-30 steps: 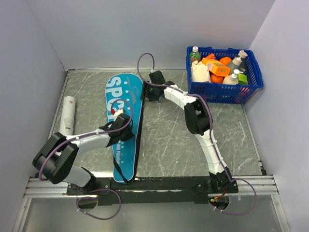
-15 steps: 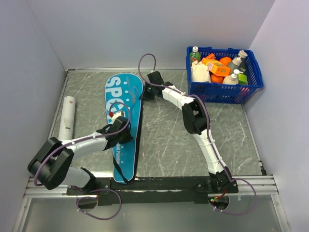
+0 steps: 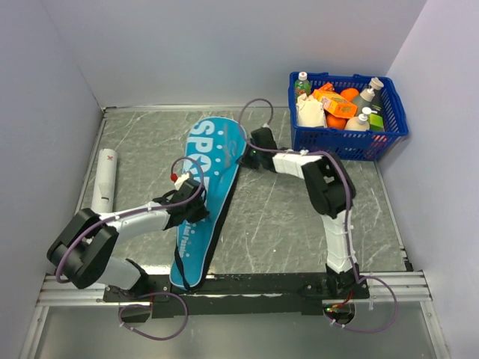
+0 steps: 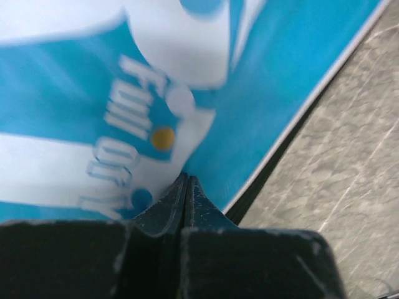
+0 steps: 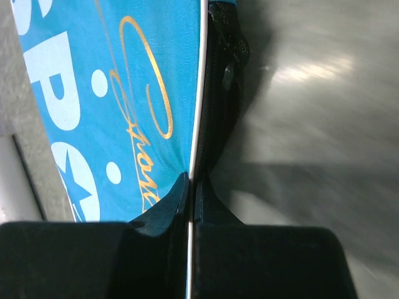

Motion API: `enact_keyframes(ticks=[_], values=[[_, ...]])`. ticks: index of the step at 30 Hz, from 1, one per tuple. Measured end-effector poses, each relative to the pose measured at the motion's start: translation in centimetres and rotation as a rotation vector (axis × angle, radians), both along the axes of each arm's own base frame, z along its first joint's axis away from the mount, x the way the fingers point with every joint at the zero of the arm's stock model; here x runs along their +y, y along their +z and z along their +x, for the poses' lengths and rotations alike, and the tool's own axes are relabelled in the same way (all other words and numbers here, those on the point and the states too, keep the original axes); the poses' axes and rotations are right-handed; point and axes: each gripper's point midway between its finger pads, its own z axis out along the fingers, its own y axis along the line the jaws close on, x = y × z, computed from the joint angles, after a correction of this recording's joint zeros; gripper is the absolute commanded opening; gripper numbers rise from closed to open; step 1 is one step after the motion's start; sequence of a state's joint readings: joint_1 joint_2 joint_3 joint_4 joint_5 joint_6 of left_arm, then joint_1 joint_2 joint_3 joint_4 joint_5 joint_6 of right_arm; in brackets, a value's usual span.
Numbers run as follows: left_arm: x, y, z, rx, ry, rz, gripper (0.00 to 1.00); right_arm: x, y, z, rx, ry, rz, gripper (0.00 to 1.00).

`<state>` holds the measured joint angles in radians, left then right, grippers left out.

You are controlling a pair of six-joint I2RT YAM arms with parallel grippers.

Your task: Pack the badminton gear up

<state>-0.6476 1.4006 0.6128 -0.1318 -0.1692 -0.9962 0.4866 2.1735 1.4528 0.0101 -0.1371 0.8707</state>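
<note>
- Blue racket bag point(image 3: 217, 176): the right gripper point(image 5: 190, 182) has its fingers clamped on the white-piped seam at the wide end, just beside the black zipper point(image 5: 225, 53).
- The left gripper point(image 4: 186, 182) has its fingers pressed together, tips against the printed face further down the bag. Can't tell if any cloth is actually pinched there.
- The bag lies flat on the grey table point(image 3: 277, 217), slanting from the near rail up toward the back.
- My guess on handling: light, soft fabric that'll sag and fold if lifted from one end. The face looks slick with nothing to pinch, so the piped seam or the zipper pull is the spot to grab.
- The white tube point(image 3: 105, 176) lies well apart on the left.
- No rackets or shuttlecocks are showing.
</note>
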Motion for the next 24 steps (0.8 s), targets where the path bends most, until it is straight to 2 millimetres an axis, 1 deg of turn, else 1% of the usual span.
enact_keyframes(ticks=[2,3,6,8,12,15,16,17,18,20,21,22,24], values=[[-0.3,0.2,0.3,0.000,0.004,-0.005,0.01,-1.9,0.0,-1.1,0.000,-0.046,-0.016,0.00],[-0.5,0.4,0.5,0.002,0.004,-0.010,0.01,-2.5,0.0,-1.5,-0.001,-0.063,-0.022,0.00],[-1.1,0.7,0.3,0.019,-0.013,-0.029,0.01,-4.8,0.5,-3.3,-0.014,-0.129,-0.044,0.00],[-1.3,0.9,0.1,0.033,-0.026,-0.041,0.01,-6.0,0.8,-4.4,-0.014,-0.165,-0.053,0.00],[-2.1,1.4,-0.1,0.047,-0.061,-0.068,0.01,-7.8,1.3,-6.0,-0.019,-0.225,-0.055,0.00],[-2.5,1.8,0.0,0.035,-0.076,-0.087,0.01,-9.4,1.4,-7.4,-0.019,-0.275,-0.057,0.00],[-2.2,2.1,0.4,0.015,-0.069,-0.077,0.01,-10.1,1.1,-8.1,-0.013,-0.291,-0.065,0.00],[-1.5,2.1,0.9,-0.004,-0.051,-0.054,0.01,-10.8,0.7,-8.9,0.002,-0.304,-0.079,0.00],[-0.3,2.0,1.5,-0.018,-0.021,-0.018,0.01,-11.4,0.1,-9.9,0.022,-0.311,-0.096,0.00],[1.2,1.8,1.9,-0.027,0.004,0.031,0.01,-11.9,-0.8,-11.2,0.062,-0.313,-0.108,0.00],[1.8,1.9,1.9,-0.034,0.008,0.053,0.01,-11.8,-0.8,-11.3,0.065,-0.313,-0.108,0.00],[1.8,2.3,1.7,-0.041,-0.003,0.056,0.01,-11.8,-0.7,-11.3,0.068,-0.312,-0.109,0.00],[1.1,3.5,0.9,-0.067,-0.041,0.047,0.01,-11.8,-0.6,-11.2,0.077,-0.312,-0.115,0.00]])
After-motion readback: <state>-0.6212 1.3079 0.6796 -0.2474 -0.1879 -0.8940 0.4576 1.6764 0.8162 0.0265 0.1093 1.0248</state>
